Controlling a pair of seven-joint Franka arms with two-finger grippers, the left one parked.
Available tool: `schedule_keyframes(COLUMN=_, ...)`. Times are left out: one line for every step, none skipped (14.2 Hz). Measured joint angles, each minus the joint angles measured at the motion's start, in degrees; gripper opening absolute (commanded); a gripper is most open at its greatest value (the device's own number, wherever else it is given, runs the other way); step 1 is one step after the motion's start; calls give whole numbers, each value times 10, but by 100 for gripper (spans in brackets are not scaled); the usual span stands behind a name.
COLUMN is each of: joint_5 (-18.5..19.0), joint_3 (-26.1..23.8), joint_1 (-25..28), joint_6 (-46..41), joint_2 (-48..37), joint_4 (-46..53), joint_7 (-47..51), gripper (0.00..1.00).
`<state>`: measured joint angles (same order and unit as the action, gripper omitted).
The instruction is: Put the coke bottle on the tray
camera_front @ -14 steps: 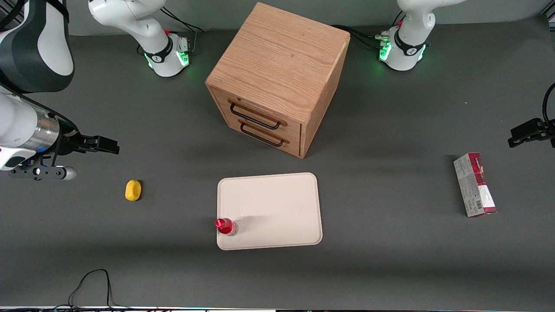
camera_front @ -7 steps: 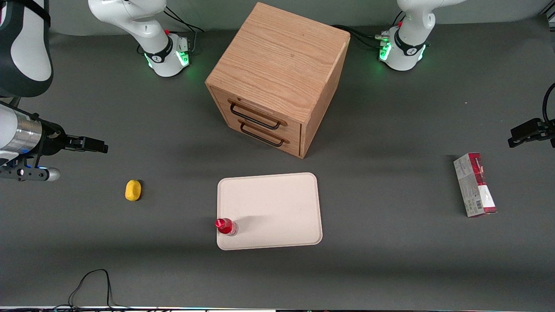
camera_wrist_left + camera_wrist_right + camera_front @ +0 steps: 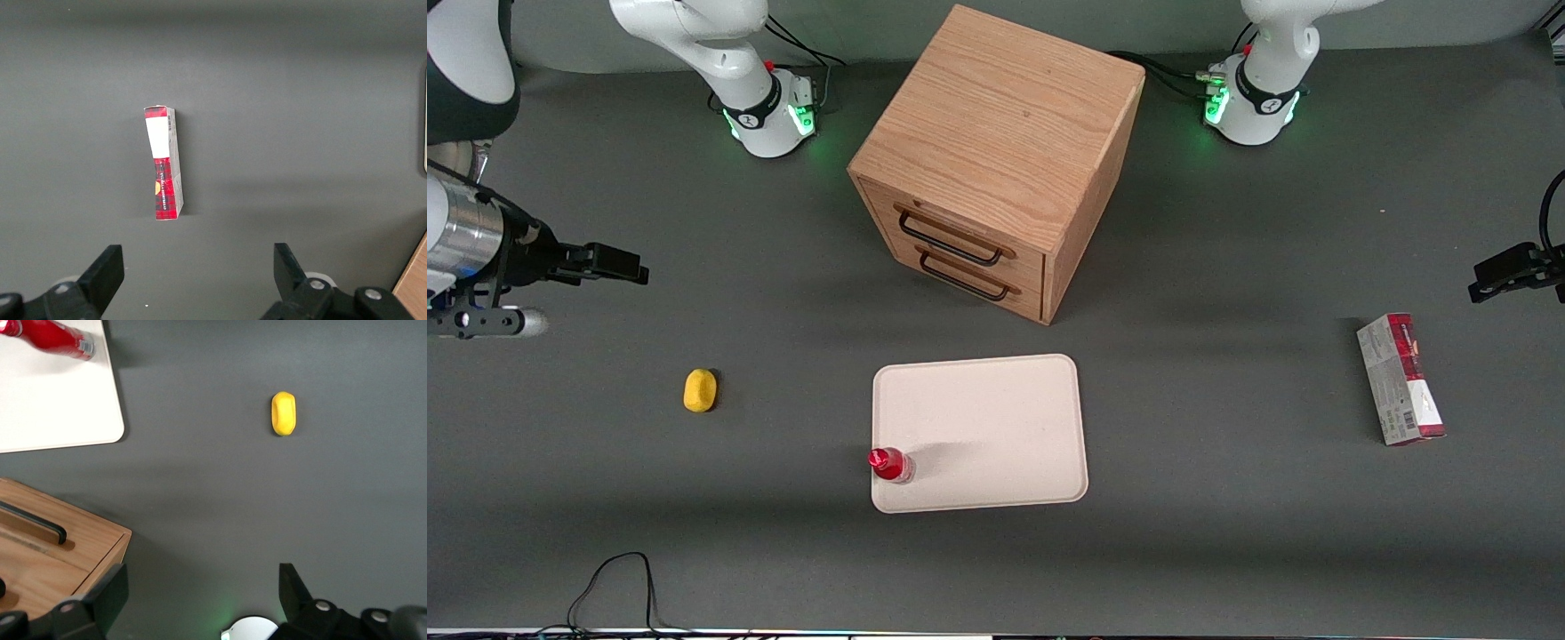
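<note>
The coke bottle (image 3: 890, 464), small and red with a red cap and a clear base, stands on the tray (image 3: 996, 418) at the corner nearest the front camera on the working arm's side. It also shows in the right wrist view as the coke bottle (image 3: 50, 336) on the cream-white tray (image 3: 53, 400). My gripper (image 3: 624, 264) hangs open and empty high above the table at the working arm's end, well away from the tray. In the right wrist view the gripper (image 3: 200, 590) has dark table and part of a white arm base between its fingers.
A wooden two-drawer cabinet (image 3: 996, 160) stands farther from the front camera than the tray. A small yellow lump (image 3: 700, 390) lies on the table between my gripper and the tray. A red-and-grey carton (image 3: 1400, 380) lies toward the parked arm's end.
My gripper has pulled back toward the working arm's end and moved farther from the front camera, away from the yellow lump. The coke bottle has stayed put on the tray.
</note>
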<state>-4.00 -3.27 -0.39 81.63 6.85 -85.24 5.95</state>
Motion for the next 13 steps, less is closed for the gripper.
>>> schedule_keyframes(joint_5=0, joint_3=-1, joint_1=0, joint_6=0, joint_2=-12, joint_4=-12, joint_7=0, gripper=100)
schedule_keyframes(joint_5=0, joint_3=-1, joint_1=0, joint_6=1, joint_2=-25, joint_4=-26, joint_7=0, gripper=100)
schedule_keyframes(joint_5=1, joint_3=0, joint_1=0, joint_6=1, joint_2=-37, joint_4=-38, joint_7=0, gripper=100)
schedule_keyframes(joint_5=1, joint_3=0, joint_1=0, joint_6=1, joint_2=-47, joint_4=-48, joint_7=0, gripper=100)
schedule_keyframes(joint_5=1, joint_3=0, joint_1=0, joint_6=2, joint_2=-56, joint_4=-57, joint_7=0, gripper=100)
schedule_keyframes(joint_5=1, joint_3=0, joint_1=0, joint_6=4, joint_2=-62, joint_4=-66, joint_7=0, gripper=100)
schedule_keyframes(joint_5=1, joint_3=3, joint_1=0, joint_6=10, joint_2=-69, joint_4=-76, joint_7=0, gripper=100)
schedule_keyframes(joint_5=1, joint_3=7, joint_1=1, joint_6=15, joint_2=-74, joint_4=-83, joint_7=0, gripper=100)
schedule_keyframes(joint_5=1, joint_3=14, joint_1=6, joint_6=17, joint_2=-78, joint_4=-88, joint_7=0, gripper=100)
schedule_keyframes(joint_5=1, joint_3=30, joint_1=19, joint_6=17, joint_2=-81, joint_4=-90, joint_7=0, gripper=100)
schedule_keyframes(joint_5=1, joint_3=45, joint_1=32, joint_6=17, joint_2=-84, joint_4=-92, joint_7=0, gripper=100)
schedule_keyframes(joint_5=1, joint_3=53, joint_1=38, joint_6=17, joint_2=-85, joint_4=-93, joint_7=0, gripper=100)
schedule_keyframes(joint_5=1, joint_3=56, joint_1=40, joint_6=17, joint_2=-86, joint_4=-93, joint_7=-1, gripper=100)
